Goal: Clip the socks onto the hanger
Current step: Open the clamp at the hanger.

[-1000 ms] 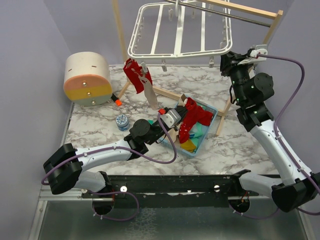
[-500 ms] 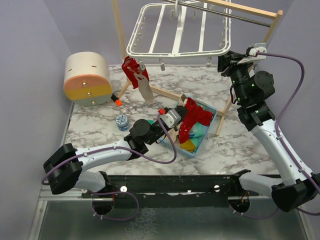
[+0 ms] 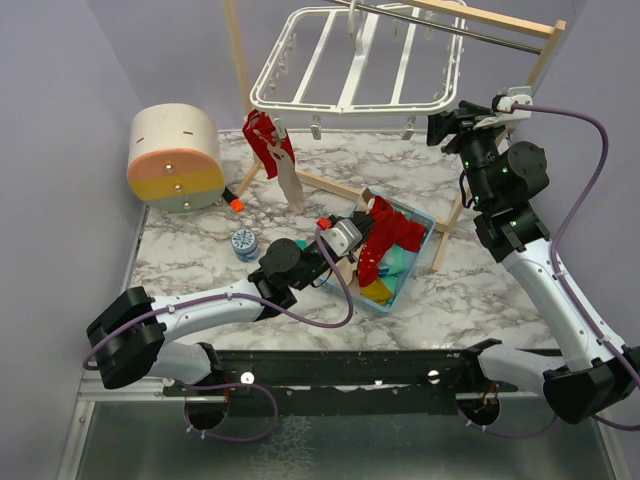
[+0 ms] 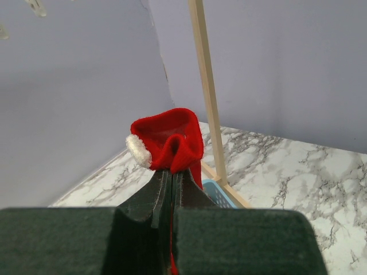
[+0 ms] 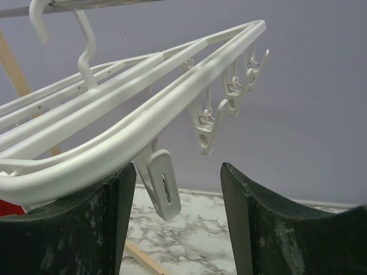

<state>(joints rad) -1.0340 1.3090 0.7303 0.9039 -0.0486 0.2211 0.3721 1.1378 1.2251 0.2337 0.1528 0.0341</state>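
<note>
The white hanger (image 3: pixel 350 62) hangs from the bar of the wooden stand. A red sock (image 3: pixel 265 140) and a beige sock (image 3: pixel 291 186) are clipped at its near left corner. My left gripper (image 3: pixel 366 222) is shut on another red sock (image 4: pixel 170 137) with a white trim, held above the light-blue basket (image 3: pixel 427 224). More socks (image 3: pixel 396 238) lie in that basket. My right gripper (image 3: pixel 438 124) stands open at the hanger's right corner. In the right wrist view the hanger's rim (image 5: pixel 132 117) rests by my left finger, and a white clip (image 5: pixel 162 184) dangles between the open fingers, touching neither.
The wooden stand (image 3: pixel 448 225) has legs beside the basket, and its post (image 4: pixel 206 86) rises behind the held sock. A pink and yellow drum (image 3: pixel 175 157) lies at the left. A small blue jar (image 3: pixel 244 243) stands near my left arm.
My right gripper's jaws have widened. The hanger and its clipped socks have shifted a little to the left. The left arm has not moved.
</note>
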